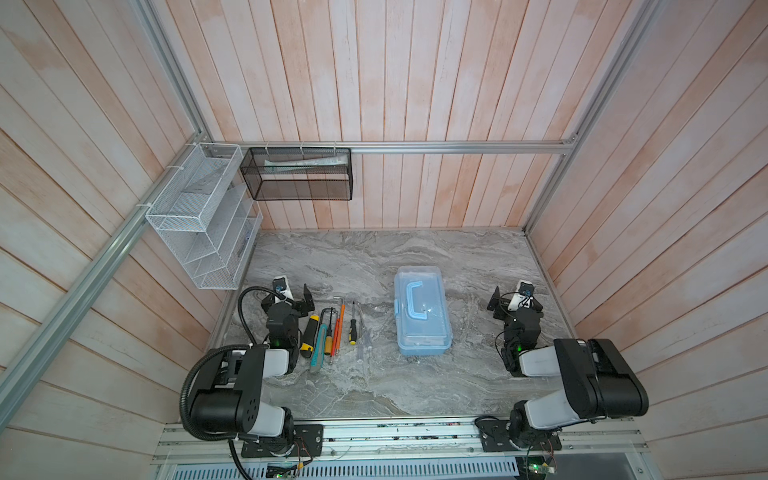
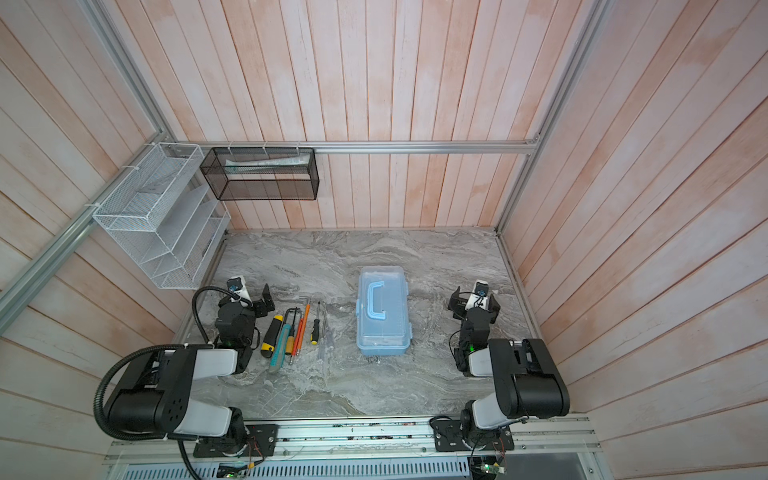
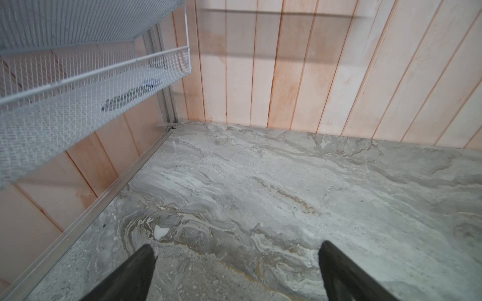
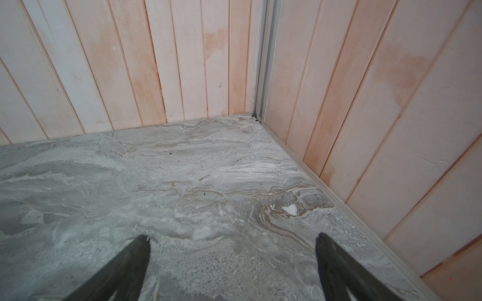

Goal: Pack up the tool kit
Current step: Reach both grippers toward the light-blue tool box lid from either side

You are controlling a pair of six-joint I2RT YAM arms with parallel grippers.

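- As seen in both top views, found translucent blue tool box [image 1: 422,311] right of centre on the marble table [image 1: 415,382], lid on, blue handle [image 1: 410,300] on top, long side running front to back
- Logged loose tools in a row on the table, left of the box and apart from it, between it and the left arm
- Going left to right in that row: yellow-and-black utility knife [image 1: 308,336], teal cutter [image 1: 319,348], black-framed tool [image 1: 327,316], orange screwdrivers [image 1: 338,328], hex key [image 1: 337,300], black-and-yellow screwdriver [image 1: 353,328], clear-handled tool [image 1: 362,345] (this last hard to make out against the marble)
- Found left gripper [image 3: 237,247] at the left edge of the table, near the knife but not touching it
- Jaws spread wide there, only bare marble between the fingertips [image 3: 146,260], nothing held
- Found right gripper [image 4: 232,238] at the right side of the table, well apart from the box
- Jaws equally wide, holding nothing, pointed toward the back right corner
- Noted white mesh rack [image 1: 199,216] on the left wall and black mesh basket [image 1: 299,174] hung on the back rail, both above the table
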